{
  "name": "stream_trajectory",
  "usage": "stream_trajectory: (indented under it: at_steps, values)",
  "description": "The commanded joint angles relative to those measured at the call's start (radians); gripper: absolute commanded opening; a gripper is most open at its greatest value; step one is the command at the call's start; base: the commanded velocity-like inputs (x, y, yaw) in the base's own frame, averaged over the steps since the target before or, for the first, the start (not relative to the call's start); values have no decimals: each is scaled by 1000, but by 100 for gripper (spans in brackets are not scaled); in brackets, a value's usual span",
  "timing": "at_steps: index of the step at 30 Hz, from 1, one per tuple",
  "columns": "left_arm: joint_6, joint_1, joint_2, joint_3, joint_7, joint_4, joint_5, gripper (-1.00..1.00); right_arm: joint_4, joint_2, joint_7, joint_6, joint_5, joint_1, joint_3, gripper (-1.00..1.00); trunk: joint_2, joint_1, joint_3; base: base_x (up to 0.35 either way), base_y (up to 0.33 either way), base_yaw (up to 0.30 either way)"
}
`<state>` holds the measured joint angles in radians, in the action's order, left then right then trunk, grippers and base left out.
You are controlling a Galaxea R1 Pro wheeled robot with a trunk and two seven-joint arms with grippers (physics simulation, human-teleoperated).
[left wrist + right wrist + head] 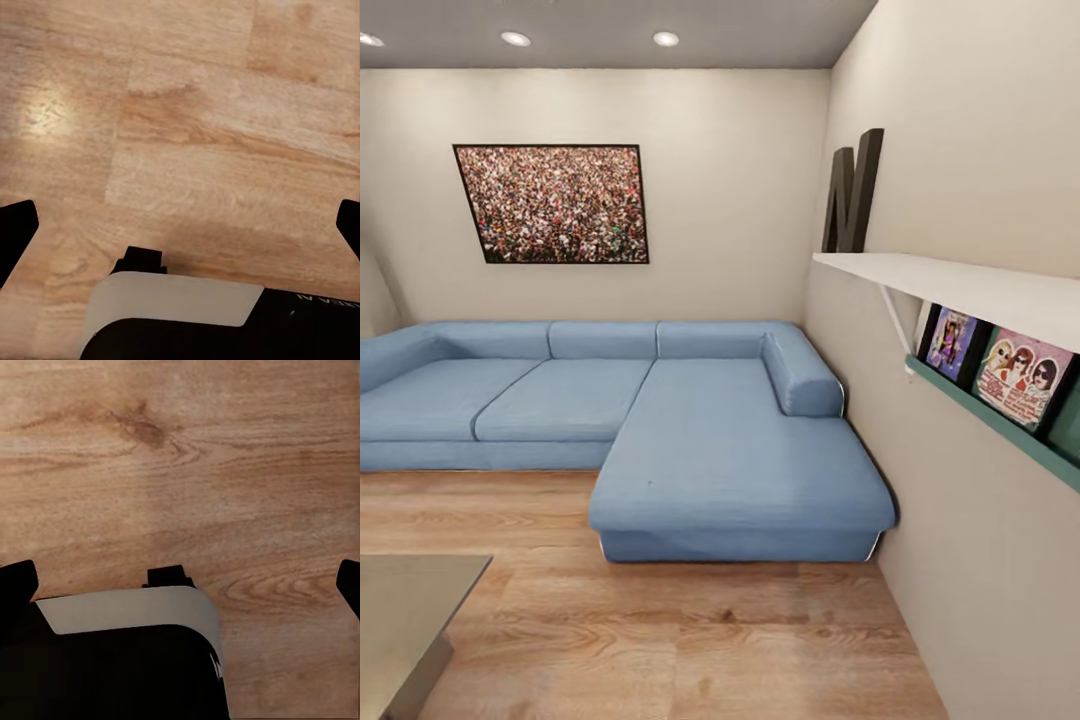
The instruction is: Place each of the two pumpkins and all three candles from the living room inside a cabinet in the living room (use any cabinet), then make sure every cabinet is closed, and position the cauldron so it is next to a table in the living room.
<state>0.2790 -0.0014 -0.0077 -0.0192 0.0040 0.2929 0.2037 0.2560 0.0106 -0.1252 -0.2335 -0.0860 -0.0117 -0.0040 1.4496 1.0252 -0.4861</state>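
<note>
**Facing the sofa corner, both hands empty, only the table in sight**

Looking across the living room, you have the blue corner sofa (660, 420) filling the far middle, a framed picture (552, 204) on the far wall above it, and a white wall shelf (960, 285) running along the right wall with dark block letters (852, 190) standing on it and a green ledge of record sleeves (1000, 385) beneath. Of the task's things, the grey glossy table (410, 610) alone is here: its corner sits at the near left, on the plank floor (700, 640).

Your left gripper (180, 225) hangs over bare floor with its fingertips (16, 225) spread wide at the edges of its wrist view and nothing between them. Your right gripper (180, 581) is the same, fingers apart over wood grain, holding nothing.

You will likely need to turn the base to find the pumpkins, candles, cabinet and cauldron (this is a judgement, not something visible). When you do, expect the pumpkins to be light but rounded and ribbed, so close across the widest part of the body, not the stem. The candles should be stiff and stout; pinch them across the sides, low enough that they do not tip. The cauldron is probably the heaviest and glossy, so its rim is the surest hold
</note>
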Motion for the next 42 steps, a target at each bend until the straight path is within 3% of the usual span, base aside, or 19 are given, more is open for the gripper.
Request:
stream_trajectory:
  at_steps: [1,15,42]
  values:
    - [2,0,0,-2,0,0,6,100,2,0,0,-2,-9,-1,1,100,0,0,-1,-193,0,61]
    - [2,0,0,-2,0,0,6,100,2,1,-1,-6,-9,-1,1,100,0,0,-1,-277,0,189]
    - [2,0,0,-2,0,0,6,100,2,1,-1,-6,-9,-1,2,100,0,0,-1,-9,0,292]
